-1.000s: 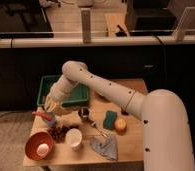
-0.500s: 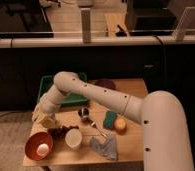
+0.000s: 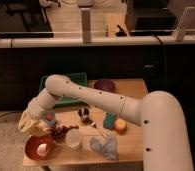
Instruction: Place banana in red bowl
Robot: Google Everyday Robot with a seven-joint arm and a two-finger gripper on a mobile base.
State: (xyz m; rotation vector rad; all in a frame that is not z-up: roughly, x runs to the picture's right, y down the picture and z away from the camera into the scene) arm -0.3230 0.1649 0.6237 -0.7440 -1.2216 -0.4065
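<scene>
The pincer (image 3: pixel 30 124), fingers together, hangs at the surface's (image 3: pixel 135 89) near-left edge, just beyond the red bowl (image 3: pixel 29 148).

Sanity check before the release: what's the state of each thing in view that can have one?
gripper: jaws shut on the curved yellow banana, above the table's front-left corner.
banana: held, lifted, not yet released.
round orange-red plastic bowl: upright, pale round item inside.
white cup: upright, beside that bowl.
dark purple bowl: upright, at the table's back.
blue cloth: crumpled.
</scene>
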